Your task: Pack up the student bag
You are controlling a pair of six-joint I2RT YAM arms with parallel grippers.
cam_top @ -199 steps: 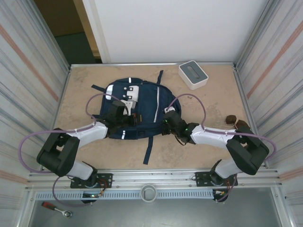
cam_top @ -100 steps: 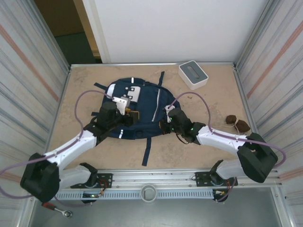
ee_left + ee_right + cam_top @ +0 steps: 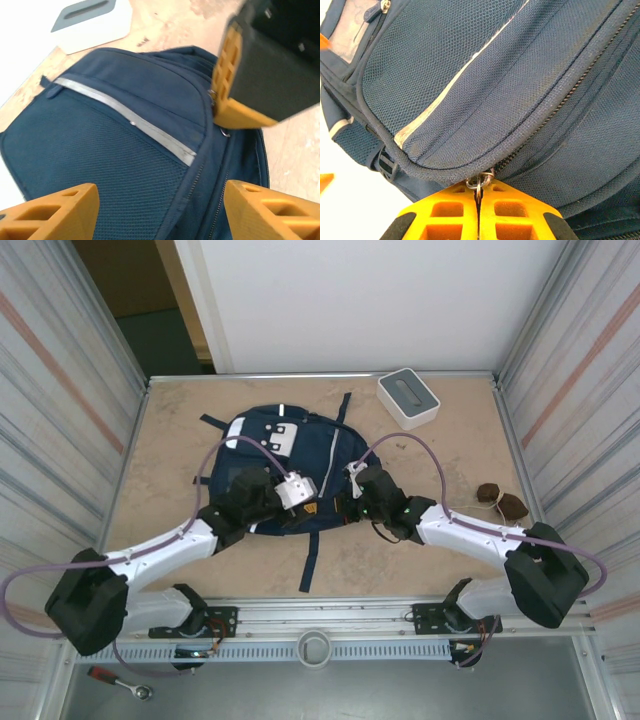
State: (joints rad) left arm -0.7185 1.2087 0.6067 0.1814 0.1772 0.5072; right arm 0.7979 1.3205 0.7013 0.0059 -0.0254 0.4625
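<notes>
Your student bag (image 3: 290, 455) lies flat on the tan surface (image 3: 170, 440), a little left of centre. Its white-patched end points toward the far wall, and a dark strap (image 3: 311, 562) trails off its near edge toward you.

Your left fingers (image 3: 55, 210) stand wide apart with nothing between them, poised over the navy mesh panel at the bag's near end. From the wrist view they look to be above the fabric, though I can't say for sure that they clear it. A thin reflective stripe (image 3: 125, 117) runs diagonally across the panel beneath them.

Your right fingers (image 3: 485, 212) are pressed together at the bag's right edge, pinching the small metal zipper-pull ring (image 3: 479, 181). The ring sits where the zip (image 3: 555, 110) meets the piped seam of the front pocket. One orange finger of that arm also shows in the left wrist view, just beside the same seam.

A white box (image 3: 408, 397) with a grey slot on top sits at the far right of the surface, well apart from the bag. Two small dark brown items (image 3: 500, 502) lie near the right wall, too small to identify.
</notes>
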